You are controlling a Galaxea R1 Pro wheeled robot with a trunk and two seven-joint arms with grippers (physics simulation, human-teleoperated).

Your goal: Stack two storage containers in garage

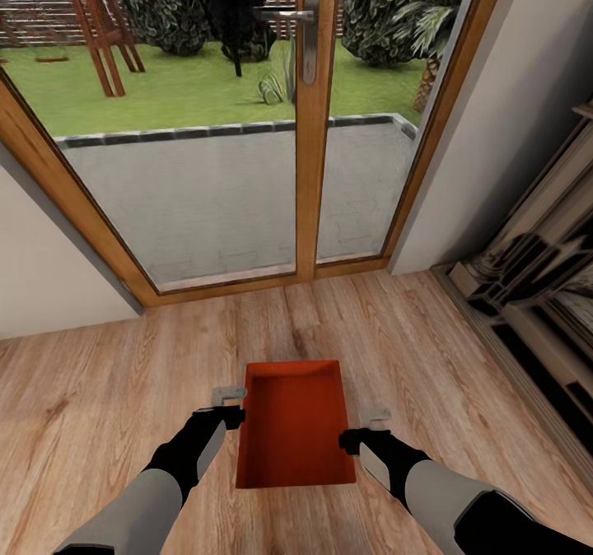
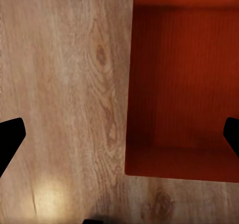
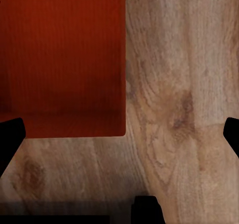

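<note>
Both tools, left (image 1: 230,394) and right (image 1: 376,416), flank one red-orange container (image 1: 295,431) with fingers spread; glazed wooden doors (image 1: 309,127) ahead, shelving (image 1: 543,291) at right.

Empty red-orange bin (image 1: 294,431) upright on wood-plank floor (image 1: 99,390)

Light wood-plank floor (image 1: 99,407). Ahead, glazed door (image 1: 306,118) in honey-wood frame, metal handle (image 1: 306,20) on centre stile. Through glass: grey paved patio (image 1: 198,201), lawn (image 1: 165,86), shrubs (image 1: 173,3), fence behind. White walls (image 1: 511,110) either side. Shelving (image 1: 543,291) at right. Daylight bright outside.
</note>
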